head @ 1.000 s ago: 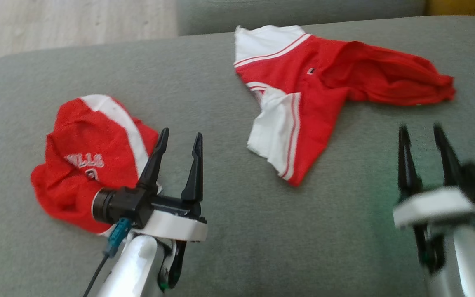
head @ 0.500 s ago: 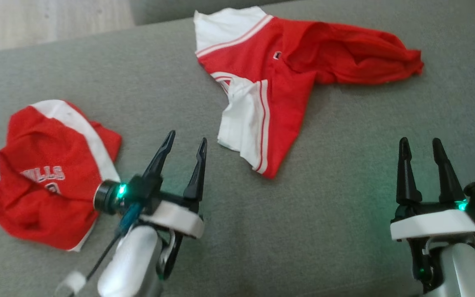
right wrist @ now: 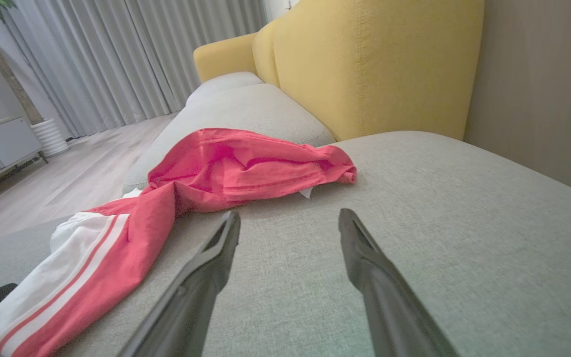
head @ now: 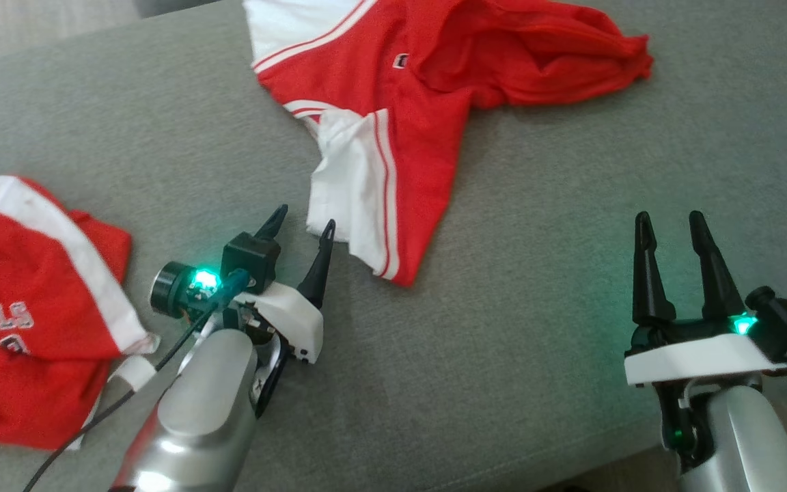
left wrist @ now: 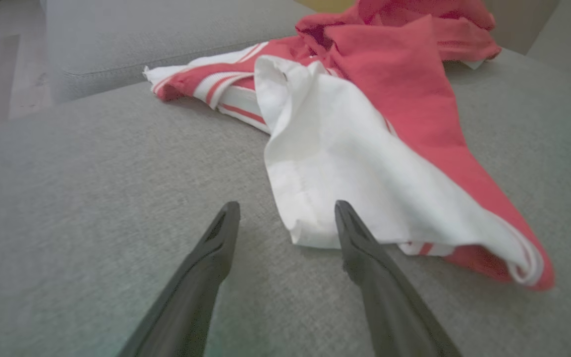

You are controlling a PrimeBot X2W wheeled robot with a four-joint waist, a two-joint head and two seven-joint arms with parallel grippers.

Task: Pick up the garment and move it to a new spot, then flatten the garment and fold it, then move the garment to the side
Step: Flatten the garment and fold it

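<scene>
**Moved: left gripper (head: 305, 216), closer to garment (head: 421, 116)**

1. left gripper: jaws wide, empty; tips just beside the garment's white hem.
2. garment: red and white, crumpled, lay on the grey sofa cushion (head: 503, 342).
3. right gripper (head: 669, 216): jaws wide, empty; well apart from garment.

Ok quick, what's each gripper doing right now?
Left gripper: open, empty, beside the garment and its white corner.
Right gripper: open, empty, over the grey cushion.

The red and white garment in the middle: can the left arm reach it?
Likely yes: the garment lies right ahead of the left arm, jaws open beside its white edge, nothing between.
</scene>
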